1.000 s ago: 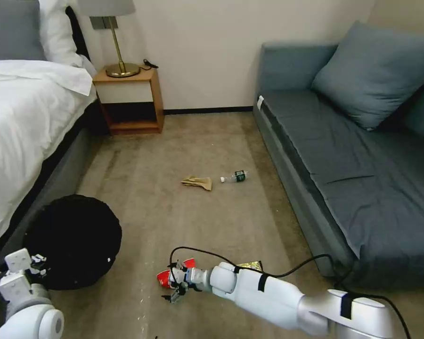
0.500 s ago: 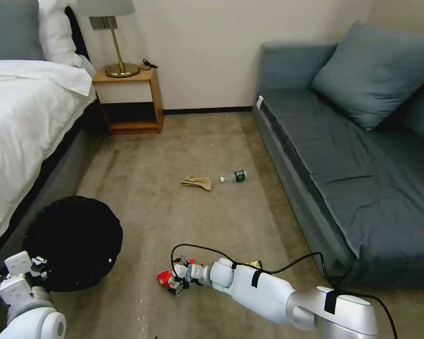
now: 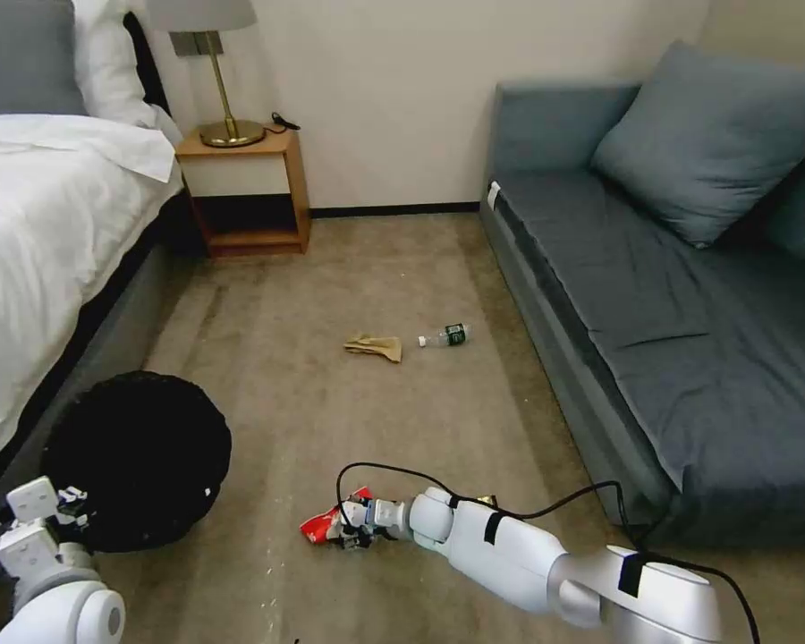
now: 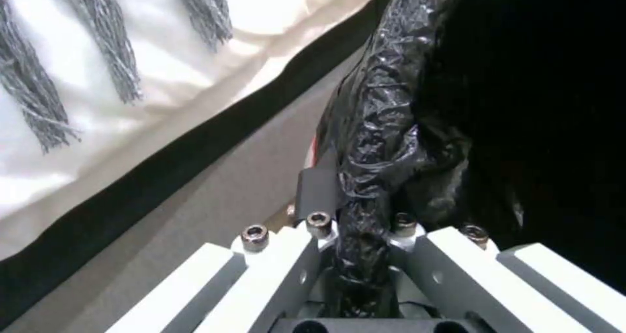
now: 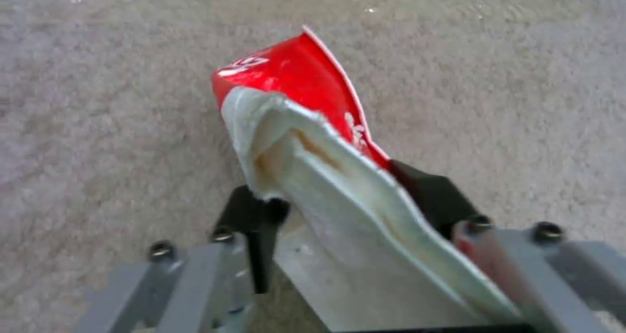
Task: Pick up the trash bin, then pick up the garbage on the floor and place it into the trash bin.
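R gripper (image 3: 347, 535) is sitting low on the carpet w/ the red-and-white wrapper (image 5: 306, 127) between its fingers, pads closing on both faces. Risk imo: the wrapper's flimsy & crumpled, so it's prob going to slip or fold out during a lift if the pinch is shallow. L gripper (image 4: 355, 235) is clenching the bag-wrapped rim of the trash bin (image 3: 139, 456), bin hanging beside the bed; a thin bag could tear or slide. Tan paper (image 3: 375, 346) & bottle (image 3: 445, 336) are lying farther off, mid-floor.

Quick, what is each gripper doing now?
Left gripper: shut on the trash bin rim.
Right gripper: closing on the red-and-white wrapper.
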